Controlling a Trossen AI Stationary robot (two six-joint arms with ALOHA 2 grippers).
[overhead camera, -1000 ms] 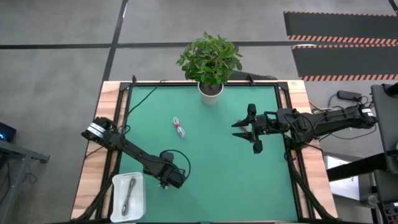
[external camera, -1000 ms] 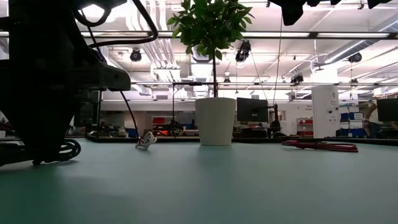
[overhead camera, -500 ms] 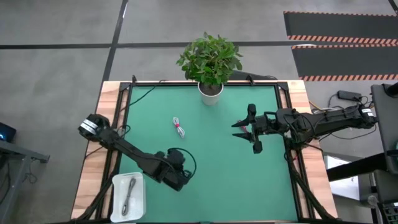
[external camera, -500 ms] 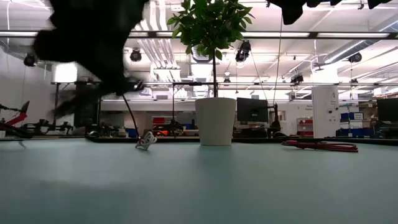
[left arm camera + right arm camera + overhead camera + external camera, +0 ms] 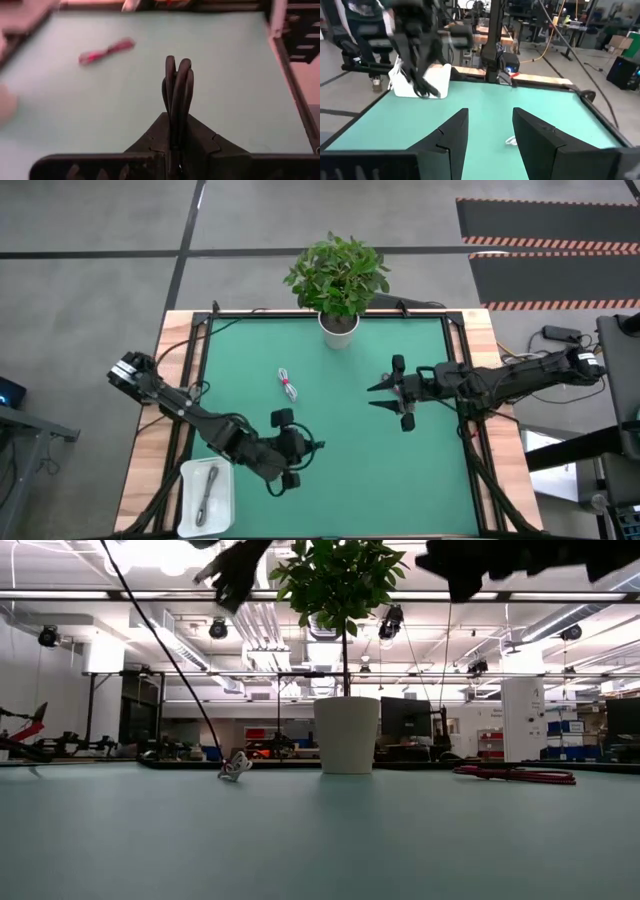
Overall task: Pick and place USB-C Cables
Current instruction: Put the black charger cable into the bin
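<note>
Grey cable (image 5: pixel 206 492) lies in the white tray (image 5: pixel 223 472) at the near left corner. Just right of it, the left gripper (image 5: pixel 287 448) clenches a looped black cable (image 5: pixel 176 90) above the green mat (image 5: pixel 340 480). Behind that gripper, a white and red cable (image 5: pixel 288 384) lies on the mat, and the right gripper (image 5: pixel 386 393) hangs with fingers apart, holding nothing.

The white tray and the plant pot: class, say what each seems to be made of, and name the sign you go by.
White tray: probably plastic, matte; thin walls with rounded corners, uniform white, no glare. It holds a grey cable.
Plant pot: glazed ceramic or smooth plastic, the look leaves it open; an even white, slightly tapered wall with soft shading.
</note>
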